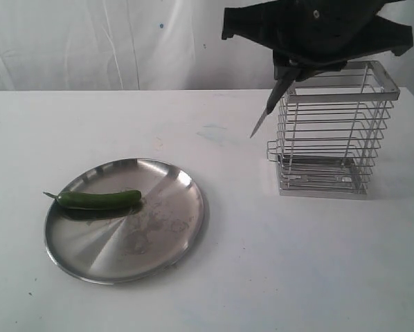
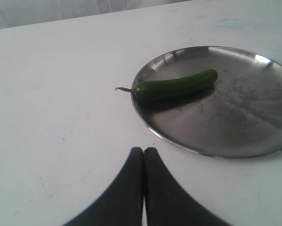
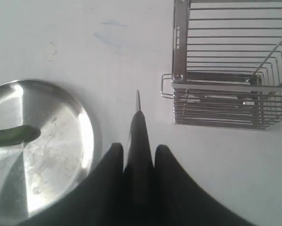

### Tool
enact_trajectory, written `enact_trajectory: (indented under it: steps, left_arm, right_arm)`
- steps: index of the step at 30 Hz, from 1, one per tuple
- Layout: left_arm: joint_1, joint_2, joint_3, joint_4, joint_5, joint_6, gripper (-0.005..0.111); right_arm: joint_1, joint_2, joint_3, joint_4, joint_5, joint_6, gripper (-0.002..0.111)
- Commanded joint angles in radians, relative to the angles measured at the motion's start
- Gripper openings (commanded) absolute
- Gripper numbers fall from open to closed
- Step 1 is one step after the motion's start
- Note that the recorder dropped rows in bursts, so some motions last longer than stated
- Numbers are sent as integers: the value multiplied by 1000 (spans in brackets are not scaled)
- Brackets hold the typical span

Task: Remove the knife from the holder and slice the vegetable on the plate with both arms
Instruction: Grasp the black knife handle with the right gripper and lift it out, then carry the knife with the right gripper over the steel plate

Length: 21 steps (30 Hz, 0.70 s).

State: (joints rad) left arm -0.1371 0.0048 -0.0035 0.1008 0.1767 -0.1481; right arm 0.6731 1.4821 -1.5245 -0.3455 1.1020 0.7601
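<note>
Knife [image 1: 268,109], judged light, stiff and sharp, is gripped at the handle by the right gripper [image 3: 138,149]; the left gripper [image 2: 144,155] is pressed closed, empty.

A white table [image 1: 276,277] fills most of the scene, from the near edge to a straight far edge. Its top is matt and lightly marked. On its far half, about the middle from left to right, lies a faint bluish smudge [image 1: 210,131] (pale, streaky, with no sharp outline). Just left of it and slightly nearer sits an even fainter brownish mark [image 1: 157,143]. Behind the table's far edge hangs a white backdrop [image 1: 89,41], creased in long upright folds like cloth or sheeting. A small dark speck [image 1: 161,26] shows on it, high up and left of the middle.
</note>
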Motion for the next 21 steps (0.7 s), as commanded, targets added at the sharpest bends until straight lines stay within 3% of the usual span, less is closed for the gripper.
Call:
enact_trajectory:
  steps: [1,4,8,13,16,21]
  left_arm:
    - [-5,-5,4,-3,2,-1,0]
    - [-5,-5,4,-3,2,-1,0]
    - [-5,-5,4,-3,2,-1,0]
    - [-5,-5,4,-3,2,-1,0]
    - [-5,-5,4,-3,2,-1,0]
    - [-5,-5,4,-3,2,-1,0]
  right_arm:
    - [-6,-61,-4,93,3,-117,0]
    - [-6,-98,10,179,5,-215,0]
    - [-6,-187,125,480,-31,-424,0]
    - [-6,-346,471,722,-268,-532,0]
    - [-6,-414,636,1018,-410,-718,0]
    - [-6,-445,698,1050,-479,-737,0]
